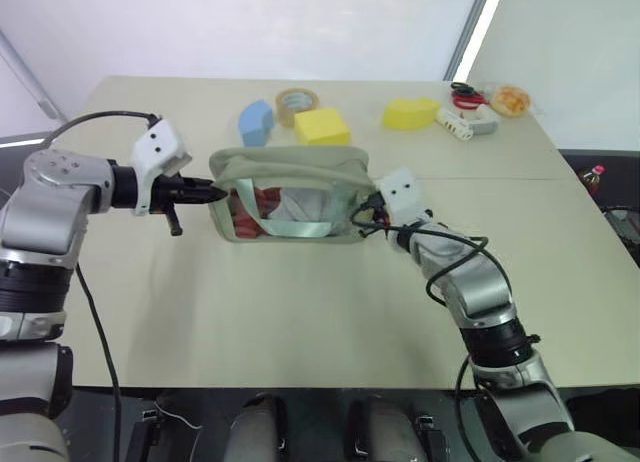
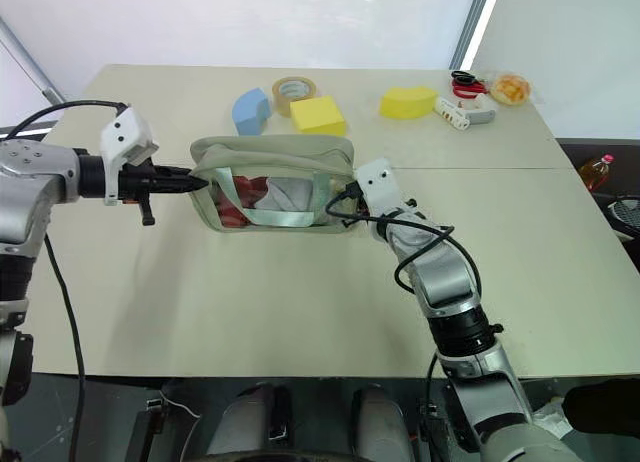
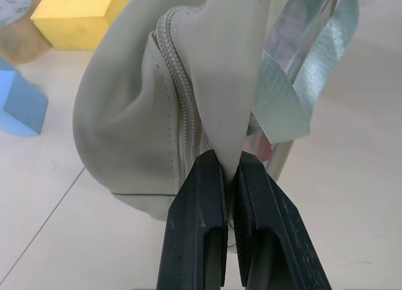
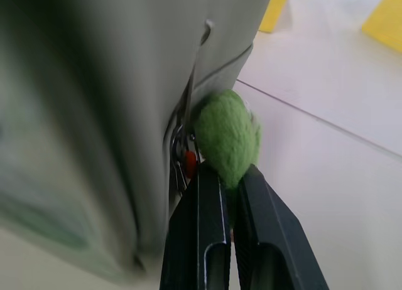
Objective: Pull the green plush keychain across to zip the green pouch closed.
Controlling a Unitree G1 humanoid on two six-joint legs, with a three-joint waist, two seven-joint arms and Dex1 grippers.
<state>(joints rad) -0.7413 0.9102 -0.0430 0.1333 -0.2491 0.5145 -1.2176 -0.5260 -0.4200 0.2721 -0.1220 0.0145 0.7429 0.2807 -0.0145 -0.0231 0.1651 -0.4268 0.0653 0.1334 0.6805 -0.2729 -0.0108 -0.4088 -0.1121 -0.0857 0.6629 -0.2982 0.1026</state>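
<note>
One green pouch (image 2: pixel 272 182) is seen mid-table, with red and white contents behind its clear window. Its left end is pinched by the left gripper (image 3: pixel 229 171); the one green plush keychain (image 4: pixel 227 137), at its right end, is clamped by the right gripper (image 4: pixel 230 172). Two yellow foam blocks (image 2: pixel 318 113) lie behind.

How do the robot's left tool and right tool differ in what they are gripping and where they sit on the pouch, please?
The left tool is shut on a fold of the green pouch fabric beside the zipper; the right tool is shut on the green plush keychain. The left tool holds the pouch's left end, the right tool its right end. Both are closed, and both reach in toward the pouch from opposite sides.
</note>
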